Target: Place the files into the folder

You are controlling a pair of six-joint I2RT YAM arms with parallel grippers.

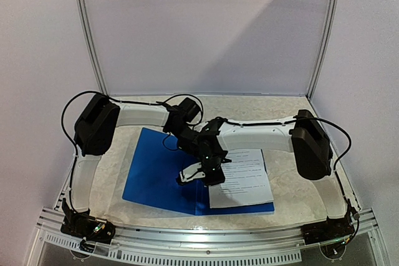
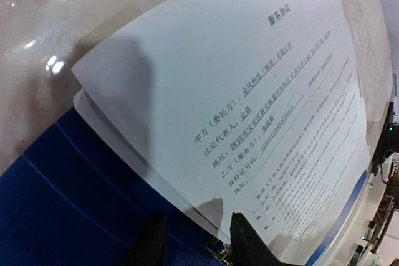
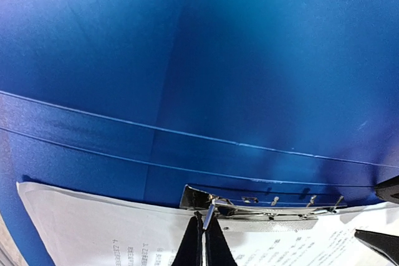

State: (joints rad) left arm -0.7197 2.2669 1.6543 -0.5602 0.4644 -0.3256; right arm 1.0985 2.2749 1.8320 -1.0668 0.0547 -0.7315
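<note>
The blue folder (image 1: 149,172) lies open on the table, and the white printed files (image 1: 246,182) rest on its right half. My right gripper (image 3: 204,232) is shut on the thin lever of the metal spine clip (image 3: 268,213), at the files' (image 3: 93,228) edge by the folder's spine (image 3: 187,60). My left gripper (image 2: 199,244) is open, its fingers straddling the files' (image 2: 249,91) left edge just above the clip (image 2: 218,250) and the folder (image 2: 56,185). In the top view both grippers, left (image 1: 189,147) and right (image 1: 201,177), meet over the spine.
The table has a pale marbled top (image 1: 274,110) with a metal frame rail (image 1: 206,235) along the near edge and white walls behind. The left gripper's fingertips (image 3: 381,189) show at the right edge of the right wrist view.
</note>
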